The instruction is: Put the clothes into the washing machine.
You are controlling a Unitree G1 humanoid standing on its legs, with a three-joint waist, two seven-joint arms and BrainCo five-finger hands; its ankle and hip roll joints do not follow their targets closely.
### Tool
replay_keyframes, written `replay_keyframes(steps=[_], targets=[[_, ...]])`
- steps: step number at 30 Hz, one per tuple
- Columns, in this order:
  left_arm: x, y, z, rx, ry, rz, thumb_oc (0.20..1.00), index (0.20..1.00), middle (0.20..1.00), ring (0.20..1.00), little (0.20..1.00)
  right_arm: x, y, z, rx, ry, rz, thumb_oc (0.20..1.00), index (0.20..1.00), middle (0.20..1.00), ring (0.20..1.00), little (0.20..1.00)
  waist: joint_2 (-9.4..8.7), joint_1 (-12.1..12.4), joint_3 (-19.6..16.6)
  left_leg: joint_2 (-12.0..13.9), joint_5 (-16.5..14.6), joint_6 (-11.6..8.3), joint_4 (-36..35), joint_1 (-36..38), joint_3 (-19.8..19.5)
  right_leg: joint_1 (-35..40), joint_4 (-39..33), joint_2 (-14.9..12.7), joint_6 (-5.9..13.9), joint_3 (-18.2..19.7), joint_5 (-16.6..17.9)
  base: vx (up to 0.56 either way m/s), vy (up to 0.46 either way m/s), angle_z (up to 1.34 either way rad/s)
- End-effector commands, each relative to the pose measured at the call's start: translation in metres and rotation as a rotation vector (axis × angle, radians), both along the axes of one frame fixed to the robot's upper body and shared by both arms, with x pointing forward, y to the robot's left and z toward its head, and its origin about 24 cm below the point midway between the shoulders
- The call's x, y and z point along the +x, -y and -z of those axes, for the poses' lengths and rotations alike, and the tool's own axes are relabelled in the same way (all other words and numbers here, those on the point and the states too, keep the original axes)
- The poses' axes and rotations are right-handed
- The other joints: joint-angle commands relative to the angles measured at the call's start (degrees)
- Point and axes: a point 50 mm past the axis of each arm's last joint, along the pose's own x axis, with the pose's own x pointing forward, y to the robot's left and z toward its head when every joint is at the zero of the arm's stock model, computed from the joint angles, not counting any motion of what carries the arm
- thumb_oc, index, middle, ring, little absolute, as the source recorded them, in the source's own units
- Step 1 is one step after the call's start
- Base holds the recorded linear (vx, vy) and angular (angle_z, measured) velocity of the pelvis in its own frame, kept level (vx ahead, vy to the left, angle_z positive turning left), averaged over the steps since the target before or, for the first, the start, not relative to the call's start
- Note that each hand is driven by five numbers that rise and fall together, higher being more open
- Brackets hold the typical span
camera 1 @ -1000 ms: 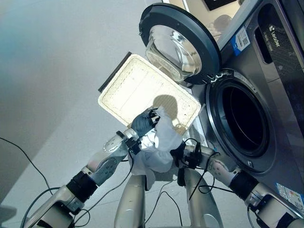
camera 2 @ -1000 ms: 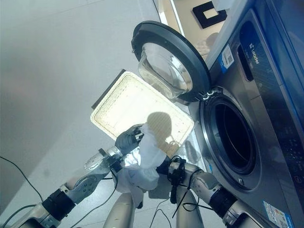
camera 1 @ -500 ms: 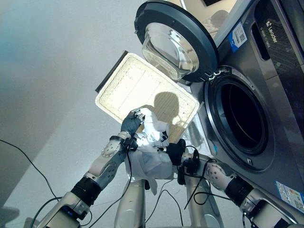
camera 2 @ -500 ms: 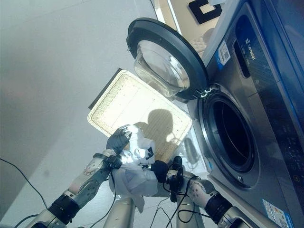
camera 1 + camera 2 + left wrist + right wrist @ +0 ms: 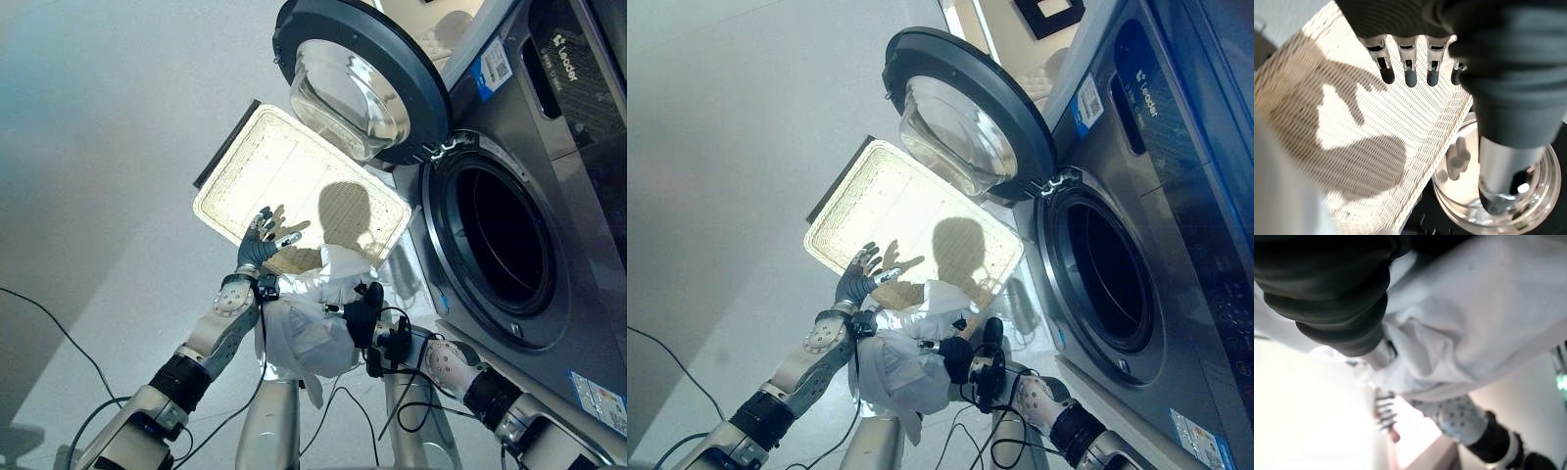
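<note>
Left hand (image 5: 257, 247) spreads its straight fingers over the woven basket (image 5: 265, 162), holding nothing. Just beside it, the right hand (image 5: 361, 311) is pressed into a white garment (image 5: 306, 323); its fingers are buried in the folds, so its grip cannot be read. The garment is a crumpled, pale bundle hanging below the basket's near edge, its long axis running down with a loose tail at the bottom. Beside it the washing machine (image 5: 549, 196) stands with its door (image 5: 358, 78) swung open. From the left wrist, the door's glass bowl (image 5: 1498, 196) appears past the basket.

Left hand (image 5: 257, 247) spreads straight fingers (image 5: 1409, 73); right hand (image 5: 364, 311) seemingly clenched, fingers hidden.
</note>
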Motion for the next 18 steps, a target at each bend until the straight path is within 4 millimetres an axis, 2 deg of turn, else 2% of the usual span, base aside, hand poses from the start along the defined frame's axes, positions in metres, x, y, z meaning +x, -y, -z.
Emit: replay_keyframes(steps=[1, 2, 4, 5, 7, 8, 9, 12, 13, 14, 15, 16, 17, 18], targets=[[-0.003, -0.025, 0.007, 0.061, -0.016, -0.166, 1.0, 1.0, 1.0, 1.0, 1.0, -0.006, -0.037, -0.043, 0.386, 0.038, -0.01, 0.2, 0.2, 0.2, 0.2, 0.2, -1.06, -2.1, -1.1, -5.8, -5.0, 0.96, 4.8, -1.5, 1.1, 3.1, -8.6, 0.2, 3.99, -3.9, 4.9, 0.0, 0.0, 0.0], [-0.004, -0.035, 0.011, 0.051, -0.036, -0.23, 1.0, 1.0, 1.0, 1.0, 1.0, 0.004, -0.027, -0.042, 0.407, 0.025, 0.09, 0.2, 0.2, 0.2, 0.2, 0.2, -0.83, -2.2, -1.1, -5.8, -5.1, 0.79, 5.0, -1.9, 1.2, 2.8, -8.4, 0.0, 4.02, -4.0, 4.8, 0.0, 0.0, 0.0], [-0.005, -0.043, 0.015, 0.049, -0.051, -0.276, 1.0, 1.0, 1.0, 1.0, 1.0, 0.011, -0.018, -0.042, 0.426, 0.01, 0.172, 0.2, 0.2, 0.2, 0.2, 0.2, -0.66, -2.2, -1.1, -5.8, -5.1, 0.71, 5.1, -2.1, 1.2, 2.5, -8.3, -0.1, 4.05, -4.0, 4.7, 0.01, -0.02, 0.0], [-0.009, -0.056, 0.022, 0.045, -0.069, -0.336, 1.0, 1.0, 1.0, 1.0, 1.0, 0.025, 0.005, -0.038, 0.445, 0.0, 0.367, 0.2, 0.2, 0.2, 0.2, 0.2, -0.26, -2.2, -1.1, -5.7, -5.1, 0.62, 5.2, -2.7, 1.4, 1.8, -7.9, -0.4, 4.09, -4.1, 4.6, 0.02, -0.031, -0.01], [-0.009, -0.058, 0.023, 0.045, -0.072, -0.345, 1.0, 1.0, 1.0, 1.0, 1.0, 0.027, 0.007, -0.037, 0.45, -0.004, 0.388, 0.2, 0.2, 0.2, 0.2, 0.2, -0.21, -2.2, -1.1, -5.7, -5.1, 0.6, 5.2, -2.7, 1.4, 1.8, -7.9, -0.4, 4.08, -4.1, 4.6, 0.02, -0.035, -0.03], [-0.016, -0.075, 0.034, 0.056, -0.101, -0.385, 1.0, 1.0, 1.0, 1.0, 1.0, 0.044, 0.046, -0.035, 0.483, -0.026, 0.641, 0.2, 0.2, 0.2, 0.2, 0.2, 0.44, -2.3, -1.1, -5.6, -5.1, 0.46, 5.2, -3.5, 1.7, 0.8, -7.4, -0.6, 4.17, -4.1, 4.5, 0.02, -0.044, -0.03], [-0.016, -0.077, 0.035, 0.057, -0.106, -0.388, 1.0, 1.0, 1.0, 1.0, 1.0, 0.046, 0.052, -0.035, 0.489, -0.029, 0.672, 0.2, 0.2, 0.2, 0.2, 0.2, 0.54, -2.3, -1.1, -5.5, -5.1, 0.42, 5.2, -3.6, 1.8, 0.7, -7.3, -0.6, 4.17, -4.1, 4.4, 0.03, -0.058, -0.02], [-0.028, -0.097, 0.054, 0.057, -0.174, -0.408, 1.0, 1.0, 1.0, 1.0, 1.0, 0.06, 0.121, -0.033, 0.574, -0.091, 1.041, 0.2, 0.2, 0.2, 0.2, 0.2, 1.69, -2.3, -1.1, -5.3, -5.3, 0.2, 5.5, -4.7, 2.1, -0.8, -5.8, -0.6, 4.25, -4.0, 3.5, 0.04, -0.07, -0.01], [-0.028, -0.097, 0.054, 0.057, -0.174, -0.408, 1.0, 1.0, 1.0, 1.0, 1.0, 0.06, 0.121, -0.033, 0.574, -0.091, 1.041, 0.2, 0.2, 0.2, 0.2, 0.2, 1.69, -2.3, -1.1, -5.3, -5.3, 0.2, 5.5, -4.7, 2.1, -0.8, -5.8, -0.6, 4.25, -4.0, 3.5, 0.05, -0.094, 0.04], [-0.035, -0.104, 0.065, 0.06, -0.209, -0.407, 1.0, 1.0, 1.0, 1.0, 1.0, 0.064, 0.16, -0.035, 0.61, -0.114, 1.234, 0.2, 0.2, 0.2, 0.2, 0.2, 2.55, -2.1, -1.1, -5.4, -5.6, 0.06, 5.7, -5.2, 2.0, -1.3, -5.0, -0.6, 4.21, -4.0, 2.8, 0.06, -0.128, 0.06], [-0.042, -0.107, 0.075, 0.06, -0.239, -0.394, 1.0, 1.0, 1.0, 1.0, 1.0, 0.067, 0.196, -0.045, 0.656, -0.139, 1.432, 0.2, 0.2, 0.2, 0.2, 0.2, 3.51, -1.9, -1.1, -5.4, -5.8, -0.1, 6.0, -5.7, 1.8, -2.1, -3.9, -0.6, 4.18, -4.0, 2.1, 0.08, -0.174, 0.13], [-0.044, -0.107, 0.079, 0.059, -0.252, -0.381, 1.0, 1.0, 1.0, 1.0, 1.0, 0.067, 0.217, -0.053, 0.682, -0.149, 1.551, 0.2, 0.2, 0.2, 0.2, 0.2, 4.02, -1.7, -1.1, -5.3, -5.9, -0.19, 6.3, -6.1, 1.7, -2.5, -3.3, -0.7, 4.12, -4.0, 1.7, 0.05, -0.13, 0.18], [-0.045, -0.107, 0.08, 0.06, -0.253, -0.378, 1.0, 1.0, 1.0, 1.0, 1.0, 0.067, 0.221, -0.054, 0.687, -0.148, 1.584, 0.2, 0.2, 0.2, 0.2, 0.2, 4.13, -1.6, -1.1, -5.3, -5.9, -0.2, 6.4, -6.2, 1.7, -2.7, -3.1, -0.7, 4.1, -4.0, 1.6, 0.04, -0.118, 0.13], [-0.049, -0.108, 0.085, 0.061, -0.263, -0.364, 1.0, 1.0, 1.0, 1.0, 1.0, 0.063, 0.247, -0.066, 0.723, -0.156, 1.722, 0.2, 0.2, 0.2, 0.2, 0.2, 4.56, -1.4, -1.1, -5.2, -6.2, -0.31, 6.7, -6.5, 1.5, -3.0, -2.5, -0.7, 4.01, -4.1, 1.1, 0.04, -0.125, 0.09]])
